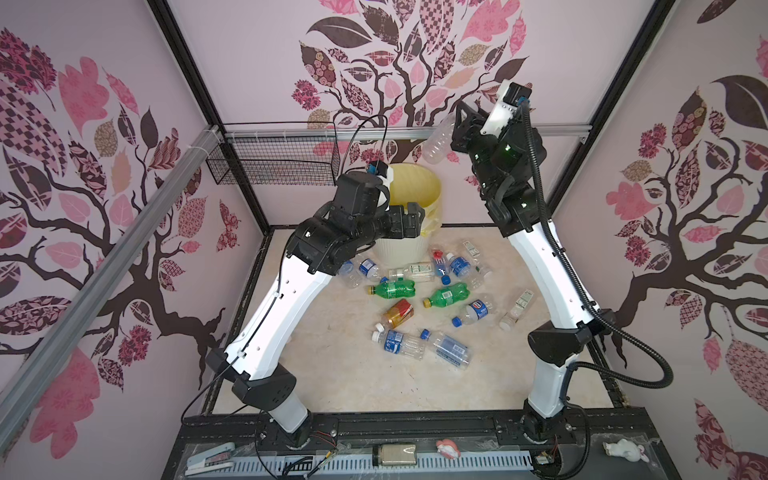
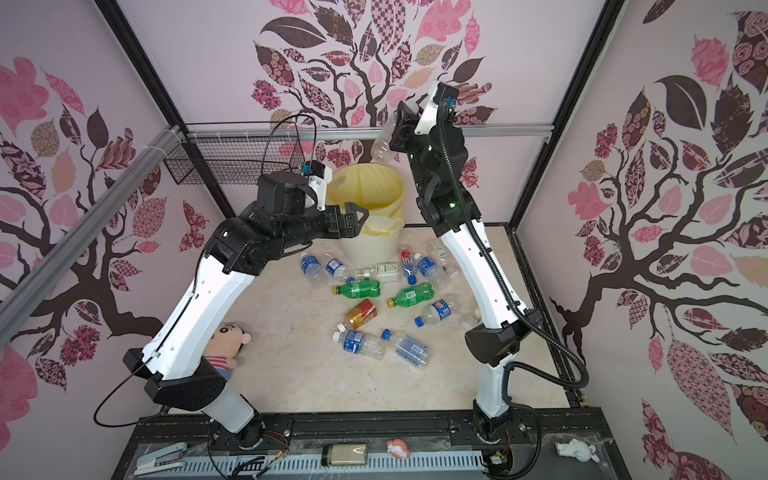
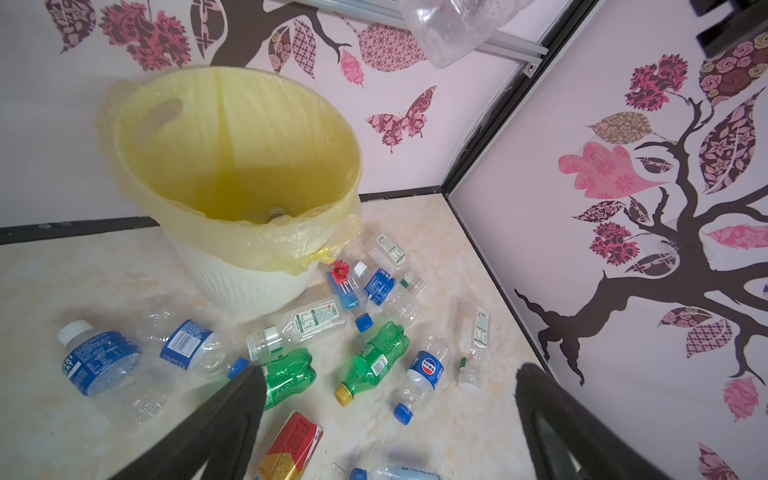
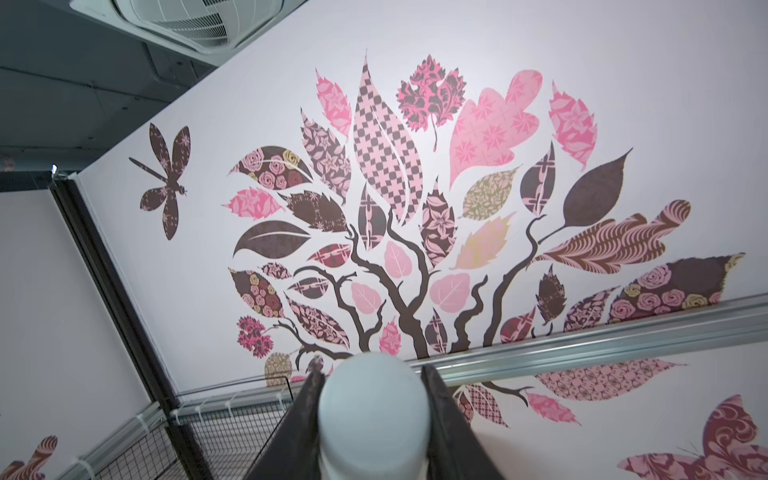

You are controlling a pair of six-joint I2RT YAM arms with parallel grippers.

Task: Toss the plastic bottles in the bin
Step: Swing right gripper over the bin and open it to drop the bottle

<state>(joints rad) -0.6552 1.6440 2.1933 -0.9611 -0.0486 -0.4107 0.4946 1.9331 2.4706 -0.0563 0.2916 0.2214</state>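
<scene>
Clamped in the right claw [image 1: 459,124] by its capped neck, a clear bottle [image 1: 437,141], high at upper centre-right beside the bin [image 1: 399,253] (height likely for a drop-in); left claw [image 2: 356,219] spread wide, empty, at the bin's lower rim; other plastic bottles [image 1: 392,289] strewn on tabletop [image 1: 353,374] below

Soft, even light, faint shadows; wide lenses bow the edges in every view, and the near bottle cap [image 4: 374,415] blurs.

Cream ribbed bin [image 1: 401,253], yellow-lined, stood upright at bench's far edge, plastic bottles [image 1: 392,289] lay scattered on their sides before it, one clear bottle [image 1: 436,141] hung tilted aloft
</scene>
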